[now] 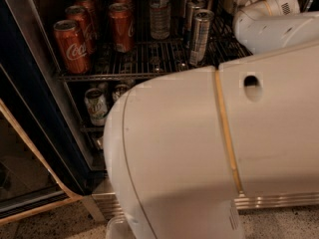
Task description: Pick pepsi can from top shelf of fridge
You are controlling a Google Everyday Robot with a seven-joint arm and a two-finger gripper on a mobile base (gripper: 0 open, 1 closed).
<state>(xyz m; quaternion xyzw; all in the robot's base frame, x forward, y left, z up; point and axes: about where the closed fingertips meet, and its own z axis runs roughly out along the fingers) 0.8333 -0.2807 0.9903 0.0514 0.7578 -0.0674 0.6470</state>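
Standing upright on the top shelf (144, 63), long axis vertical, a clear plastic bottle sits mid-rack, between the red Coca-Cola cans (75, 44) and the slim silver cans (201, 36); the gripper (240, 0) is at the far end of the arm (209, 153), inside the fridge (279, 201) to the bottle's right; apart or together, I cannot tell; the reach seems in hand; next it must shift left and take the pepsi can by its sides.
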